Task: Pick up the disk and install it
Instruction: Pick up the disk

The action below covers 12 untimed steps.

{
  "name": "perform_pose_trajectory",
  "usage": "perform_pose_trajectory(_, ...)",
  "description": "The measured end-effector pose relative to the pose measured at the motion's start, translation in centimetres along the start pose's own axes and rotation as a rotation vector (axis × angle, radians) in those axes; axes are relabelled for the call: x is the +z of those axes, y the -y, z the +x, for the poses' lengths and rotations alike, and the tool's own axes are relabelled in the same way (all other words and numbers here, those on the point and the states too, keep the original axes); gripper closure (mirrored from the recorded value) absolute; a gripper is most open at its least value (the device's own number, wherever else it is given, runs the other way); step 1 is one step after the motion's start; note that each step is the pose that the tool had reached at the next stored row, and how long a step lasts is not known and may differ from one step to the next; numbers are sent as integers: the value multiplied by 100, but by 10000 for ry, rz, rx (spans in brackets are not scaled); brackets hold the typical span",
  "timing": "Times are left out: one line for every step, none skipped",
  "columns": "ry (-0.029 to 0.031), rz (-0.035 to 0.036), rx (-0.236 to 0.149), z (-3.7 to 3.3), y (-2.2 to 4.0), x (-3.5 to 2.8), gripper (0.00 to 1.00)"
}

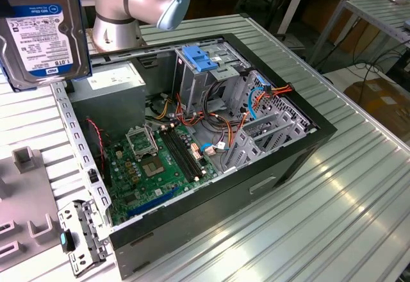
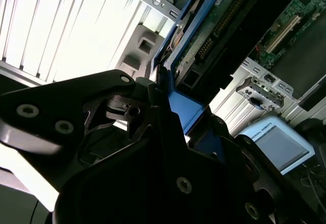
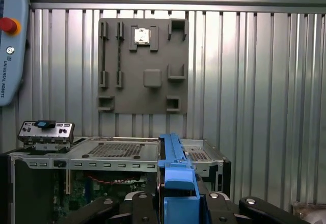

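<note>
Grips the disk [image 1: 41, 29] by its blue carrier [image 3: 178, 180], with the tool [image 3: 178, 202] clamped on that frame. Holds it in the air, label showing, at the exterior view's left, above the counter [image 1: 359, 218] and apart from the open case [image 1: 192, 224]. Faces a grey fixture plate [image 3: 142, 66] in the first wrist view.

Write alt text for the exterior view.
The disk, label facing the camera, is held aloft at the exterior view's left, beside an open computer case on a table. Inside are a motherboard and a grey cage with a blue clip.
</note>
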<state>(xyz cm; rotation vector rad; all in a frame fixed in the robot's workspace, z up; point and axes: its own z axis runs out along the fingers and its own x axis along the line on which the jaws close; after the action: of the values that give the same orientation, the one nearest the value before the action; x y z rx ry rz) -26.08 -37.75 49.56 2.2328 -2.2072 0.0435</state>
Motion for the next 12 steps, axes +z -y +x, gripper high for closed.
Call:
perform_pose_trajectory(-1,-1,0,2,22,0,63)
perform_pose_trajectory(0,-1,0,4,47,1,63)
perform_pose_trajectory(0,-1,0,5,67,1,63)
perform_pose_trajectory(0,-1,0,7,89,2,63)
perform_pose_trajectory(0,-1,0,7,100,2,63)
perform_pose_trajectory(0,-1,1,9,119,3,63)
perform_pose_trajectory(0,0,0,10,130,4,63)
perform_pose_trajectory(0,-1,0,12,153,5,63)
perform_pose_trajectory(0,-1,-1,14,182,5,63)
perform_pose_trajectory(0,-1,0,17,215,7,63)
perform_pose_trajectory(0,0,0,19,240,8,63)
perform_pose_trajectory(0,-1,0,21,256,8,63)
